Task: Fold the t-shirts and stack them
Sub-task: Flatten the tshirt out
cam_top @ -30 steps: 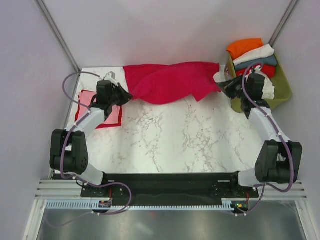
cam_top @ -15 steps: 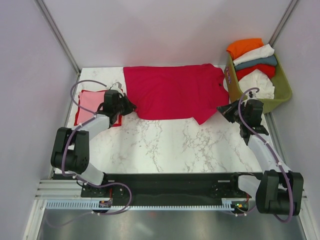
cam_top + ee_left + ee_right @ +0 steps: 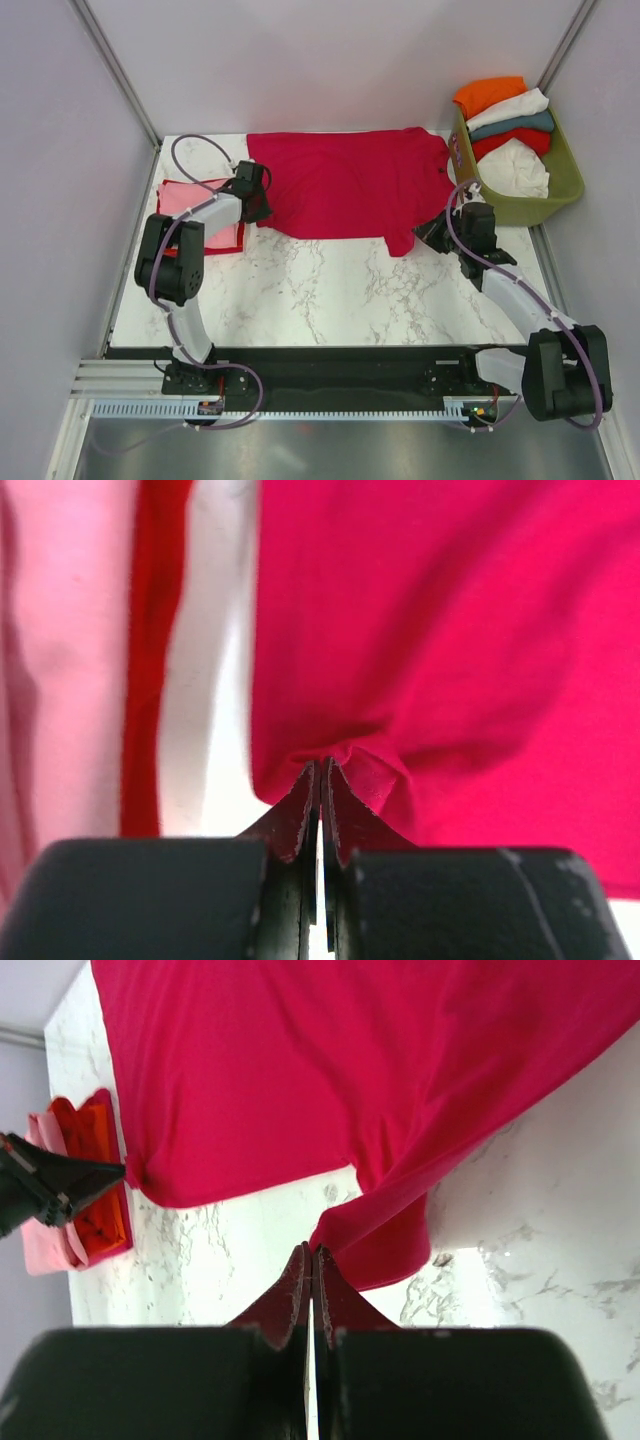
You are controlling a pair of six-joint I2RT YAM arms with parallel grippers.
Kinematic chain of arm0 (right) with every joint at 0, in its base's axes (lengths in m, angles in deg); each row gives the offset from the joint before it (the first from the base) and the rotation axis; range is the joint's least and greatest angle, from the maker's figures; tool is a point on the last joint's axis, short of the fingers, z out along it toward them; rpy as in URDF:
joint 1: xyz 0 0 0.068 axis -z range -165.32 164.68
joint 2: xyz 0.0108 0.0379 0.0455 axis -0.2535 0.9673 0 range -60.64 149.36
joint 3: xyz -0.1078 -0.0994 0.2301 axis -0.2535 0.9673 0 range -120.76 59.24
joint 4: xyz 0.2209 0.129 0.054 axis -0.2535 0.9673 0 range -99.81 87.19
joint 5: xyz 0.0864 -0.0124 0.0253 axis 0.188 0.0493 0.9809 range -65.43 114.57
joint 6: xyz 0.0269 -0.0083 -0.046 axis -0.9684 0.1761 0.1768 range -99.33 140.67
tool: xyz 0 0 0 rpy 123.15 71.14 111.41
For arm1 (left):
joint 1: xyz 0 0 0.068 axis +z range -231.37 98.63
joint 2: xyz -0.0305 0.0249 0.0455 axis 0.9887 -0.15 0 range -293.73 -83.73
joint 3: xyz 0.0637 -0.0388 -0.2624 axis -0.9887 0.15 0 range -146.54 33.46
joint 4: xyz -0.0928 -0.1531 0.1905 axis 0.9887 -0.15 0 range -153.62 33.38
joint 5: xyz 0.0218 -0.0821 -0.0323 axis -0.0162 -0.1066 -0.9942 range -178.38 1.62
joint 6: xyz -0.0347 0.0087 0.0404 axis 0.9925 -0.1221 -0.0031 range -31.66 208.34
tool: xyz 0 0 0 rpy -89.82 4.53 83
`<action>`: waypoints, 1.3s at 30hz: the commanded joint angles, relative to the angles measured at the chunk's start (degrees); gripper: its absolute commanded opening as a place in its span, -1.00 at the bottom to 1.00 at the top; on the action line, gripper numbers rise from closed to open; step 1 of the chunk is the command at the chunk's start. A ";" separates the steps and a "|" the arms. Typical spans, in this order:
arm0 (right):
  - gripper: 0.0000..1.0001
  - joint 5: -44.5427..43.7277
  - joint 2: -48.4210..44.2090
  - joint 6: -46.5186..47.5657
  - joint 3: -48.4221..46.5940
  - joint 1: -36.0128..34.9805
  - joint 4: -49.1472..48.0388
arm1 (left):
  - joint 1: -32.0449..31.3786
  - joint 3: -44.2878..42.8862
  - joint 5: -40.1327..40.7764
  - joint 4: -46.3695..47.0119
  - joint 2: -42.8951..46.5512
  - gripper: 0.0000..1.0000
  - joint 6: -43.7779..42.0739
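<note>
The crimson t-shirt (image 3: 345, 185) lies spread flat across the back of the table. My left gripper (image 3: 263, 210) is at its near left corner. In the left wrist view it (image 3: 322, 765) is shut on a small pinched fold of the crimson cloth (image 3: 450, 630). My right gripper (image 3: 420, 233) is at the shirt's near right corner, a flap drawn toward me. In the right wrist view its tips (image 3: 311, 1250) are shut on the point of that flap (image 3: 380, 1240). A folded pink t-shirt (image 3: 182, 198) lies at the left on a red-orange one (image 3: 228, 236).
An olive-green basket (image 3: 560, 190) stands at the back right. It holds an orange shirt (image 3: 488, 95), a white one (image 3: 512, 107), a teal one (image 3: 518, 125) and a loose white one (image 3: 515, 168). Grey walls close the back and sides.
The crimson shirt went from a bunched strip to a flat spread. My right gripper has moved nearer and to the left with the corner. My left gripper has moved down.
</note>
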 commanded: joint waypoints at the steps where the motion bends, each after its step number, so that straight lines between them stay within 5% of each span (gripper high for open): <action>1: -1.00 -5.08 1.33 1.19 -1.34 -4.53 -1.53 | 0.96 -5.09 7.76 -7.56 -3.03 -0.95 0.91; 5: -1.00 -6.15 3.61 -0.21 -0.81 -8.32 -3.47 | 3.68 -8.53 15.47 -13.02 -7.33 -0.96 3.47; 17: -1.00 -11.16 3.27 -1.35 -0.64 -9.29 -2.24 | 17.66 -10.30 12.77 -16.37 -6.12 -0.96 8.48; 22: -1.00 -13.96 2.48 -1.53 -0.81 -9.38 -0.84 | 15.47 -5.30 0.59 -8.91 -1.57 -0.95 3.65; 33: -1.00 -16.43 -2.45 2.86 -9.07 3.61 10.49 | 8.97 6.74 -4.71 -4.07 15.48 -0.95 4.17; 39: -1.00 -12.59 -6.48 4.53 -8.73 3.98 13.41 | 8.79 13.77 -3.13 -4.15 24.45 -0.95 6.89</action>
